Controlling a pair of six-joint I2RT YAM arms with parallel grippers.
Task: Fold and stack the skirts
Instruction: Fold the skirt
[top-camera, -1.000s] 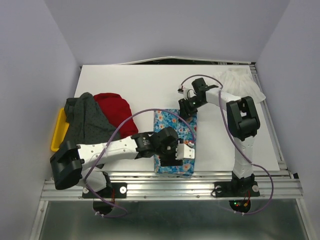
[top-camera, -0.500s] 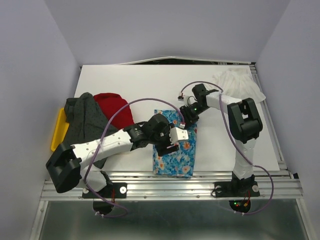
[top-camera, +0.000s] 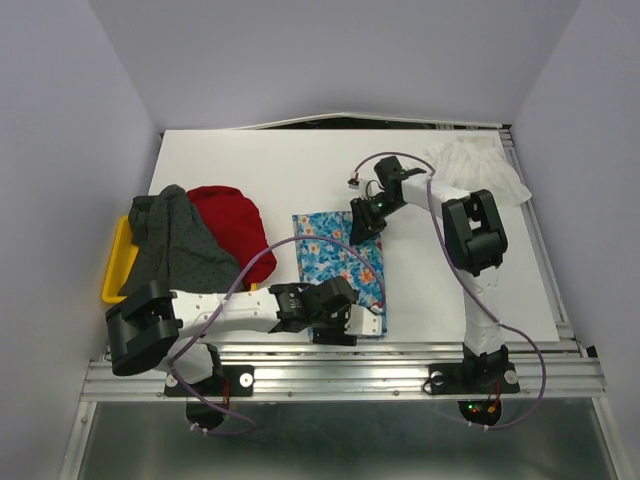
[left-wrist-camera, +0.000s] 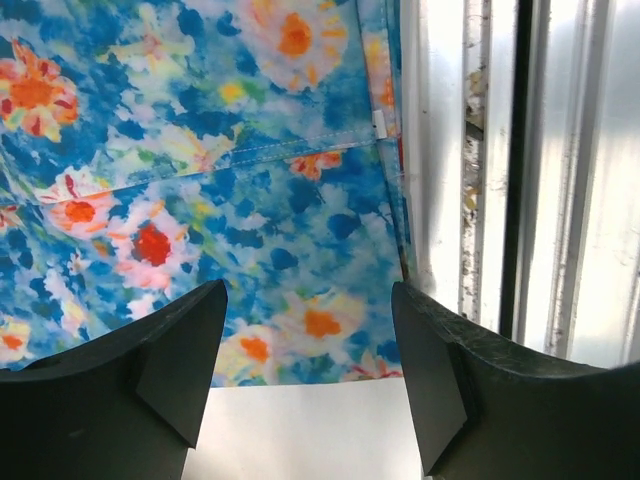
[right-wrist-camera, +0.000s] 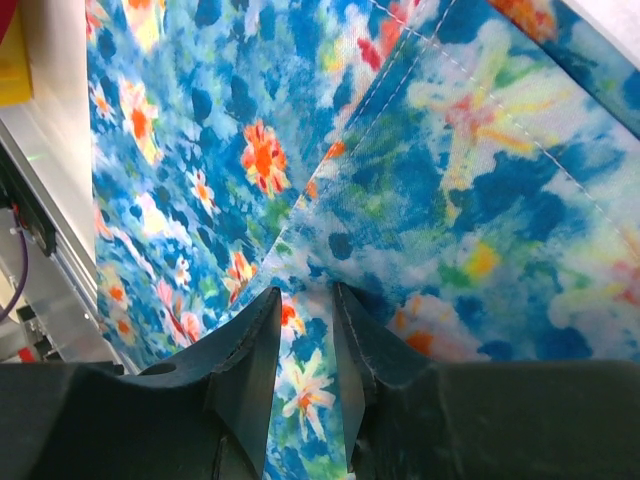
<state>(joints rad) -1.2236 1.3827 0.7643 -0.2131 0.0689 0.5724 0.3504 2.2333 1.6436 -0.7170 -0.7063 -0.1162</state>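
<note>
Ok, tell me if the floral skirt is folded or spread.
Folded: the floral skirt lies as a narrow flat rectangle, one layer's hemmed edge overlapping another.

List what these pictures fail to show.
Tray: top view, mostly under the grey skirt; only its left rim and a bit of its right side show.
Red skirt: top view, left part under the grey skirt.
Blue skirt: top view, near left corner under the left gripper; both wrist views cut it off at their edges.
White skirt: top view, too small and pale to tell whether it is folded.
</note>
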